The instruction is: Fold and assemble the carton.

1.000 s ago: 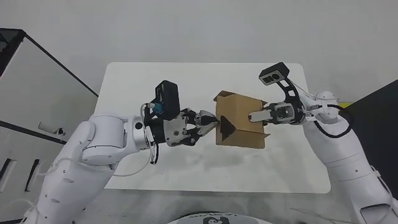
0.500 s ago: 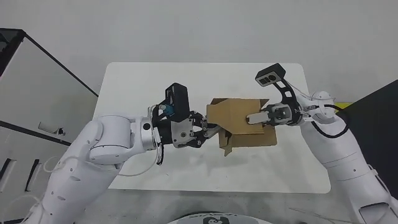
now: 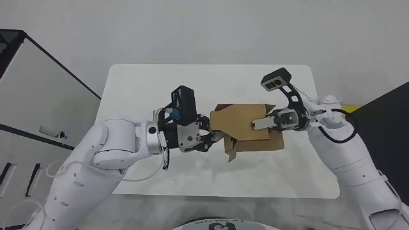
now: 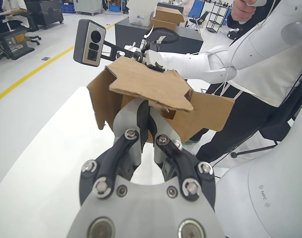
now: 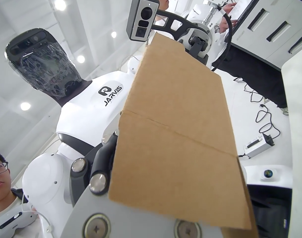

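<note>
Carton (image 3: 246, 128) is held above mid-tabletop (image 3: 140, 89), half-formed, open end facing left. R pincer (image 3: 261, 124) is clamped on its top panel at the right. L pincer (image 4: 146, 110) has fingers nearly together, gripping nothing visible, tips under the left-end flap (image 4: 151, 87). Step: prob. tucking end flaps. Next: press flap inward w/o crushing it, R bracing.

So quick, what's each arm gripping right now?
Left end effector: closed, tips hidden under a carton flap; whether it grips cannot be told.
Right end effector: closed on the carton.
</note>
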`<action>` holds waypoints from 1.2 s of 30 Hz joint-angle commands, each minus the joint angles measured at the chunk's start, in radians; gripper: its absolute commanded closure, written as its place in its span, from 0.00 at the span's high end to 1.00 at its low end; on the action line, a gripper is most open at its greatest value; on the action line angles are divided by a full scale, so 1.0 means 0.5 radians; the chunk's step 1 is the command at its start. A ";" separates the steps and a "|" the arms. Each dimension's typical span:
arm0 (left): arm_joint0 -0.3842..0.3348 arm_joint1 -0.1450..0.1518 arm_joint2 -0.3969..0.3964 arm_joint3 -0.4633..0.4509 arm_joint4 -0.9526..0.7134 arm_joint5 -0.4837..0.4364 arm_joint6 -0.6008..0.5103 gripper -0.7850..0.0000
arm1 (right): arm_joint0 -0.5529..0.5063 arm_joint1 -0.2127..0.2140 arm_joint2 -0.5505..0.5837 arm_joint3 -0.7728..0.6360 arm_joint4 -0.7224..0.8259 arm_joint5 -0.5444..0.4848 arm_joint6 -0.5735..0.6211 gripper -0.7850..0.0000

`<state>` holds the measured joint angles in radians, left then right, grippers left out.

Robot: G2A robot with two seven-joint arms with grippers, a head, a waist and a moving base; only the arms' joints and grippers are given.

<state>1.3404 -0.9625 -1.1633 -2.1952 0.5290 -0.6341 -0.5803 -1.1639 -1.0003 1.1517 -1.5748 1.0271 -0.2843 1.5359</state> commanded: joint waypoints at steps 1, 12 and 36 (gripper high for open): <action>0.006 0.002 -0.015 -0.003 -0.001 0.003 0.007 0.00 | -0.009 0.003 0.022 0.009 0.007 0.000 0.000 0.00; 0.051 0.015 -0.108 -0.016 -0.013 0.006 0.023 0.00 | -0.063 0.019 0.110 0.007 0.002 0.000 0.000 0.00; 0.161 0.033 -0.148 -0.055 -0.094 -0.067 0.017 0.00 | -0.091 0.001 0.152 0.014 -0.005 0.000 0.000 0.00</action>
<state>1.4237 -0.9451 -1.2437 -2.2225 0.4779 -0.6702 -0.5716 -1.2099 -0.9992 1.2306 -1.5674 1.0248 -0.2843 1.5359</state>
